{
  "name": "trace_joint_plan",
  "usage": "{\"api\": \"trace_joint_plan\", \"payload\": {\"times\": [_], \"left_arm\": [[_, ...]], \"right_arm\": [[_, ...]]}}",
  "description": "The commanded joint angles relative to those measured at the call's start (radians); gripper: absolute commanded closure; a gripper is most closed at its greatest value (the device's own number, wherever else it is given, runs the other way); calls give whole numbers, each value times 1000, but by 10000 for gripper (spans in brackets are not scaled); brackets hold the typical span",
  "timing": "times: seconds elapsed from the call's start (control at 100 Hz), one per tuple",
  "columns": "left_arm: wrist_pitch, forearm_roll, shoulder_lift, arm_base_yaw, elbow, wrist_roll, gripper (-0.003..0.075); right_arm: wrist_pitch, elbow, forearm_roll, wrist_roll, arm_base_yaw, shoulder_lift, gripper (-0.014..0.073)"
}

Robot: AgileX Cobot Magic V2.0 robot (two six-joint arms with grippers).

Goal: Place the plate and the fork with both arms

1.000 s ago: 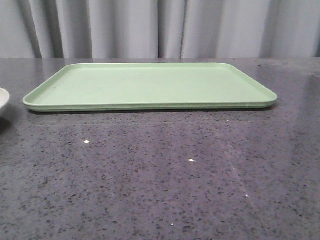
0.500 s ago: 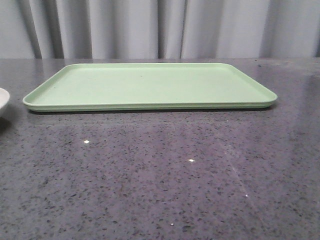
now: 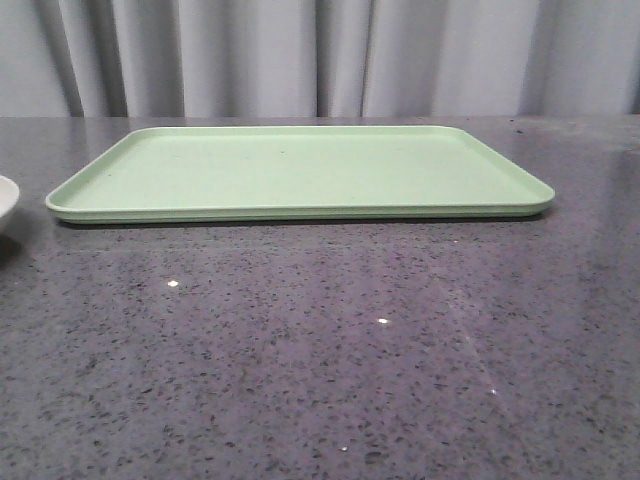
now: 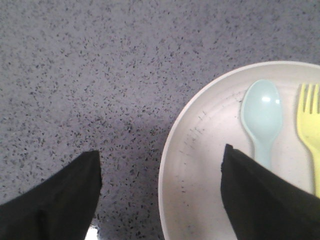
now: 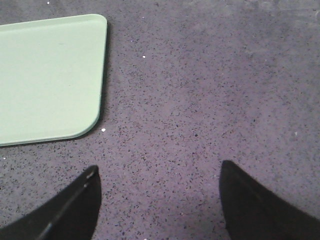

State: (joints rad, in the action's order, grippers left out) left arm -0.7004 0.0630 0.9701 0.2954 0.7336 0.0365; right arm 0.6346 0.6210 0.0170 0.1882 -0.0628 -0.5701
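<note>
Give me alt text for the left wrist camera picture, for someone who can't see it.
A cream plate on a dark speckled table holds a pale blue spoon and a yellow fork side by side. The left gripper is open above it, one black finger over the plate and the other over bare table, straddling the plate's rim.

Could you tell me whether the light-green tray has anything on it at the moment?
Empty. The front view shows the tray bare from rim to rim, while the fork and the blue spoon lie in the plate.
</note>
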Motion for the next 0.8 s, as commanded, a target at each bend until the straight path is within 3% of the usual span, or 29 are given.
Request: {"api": "trace_joint_plan", "payload": {"times": [0.0,0.68,0.79], "left_arm": [[48,5,30,3,35,-9,228],[43,5,206,3,35,-9,229],[41,5,208,3,35,-9,272]], "right_arm": [[-63,35,-4,-11,6,-8,86],[-63,35,-4,-11,6,-8,86],[-63,35,-4,-11,6,-8,86]]}}
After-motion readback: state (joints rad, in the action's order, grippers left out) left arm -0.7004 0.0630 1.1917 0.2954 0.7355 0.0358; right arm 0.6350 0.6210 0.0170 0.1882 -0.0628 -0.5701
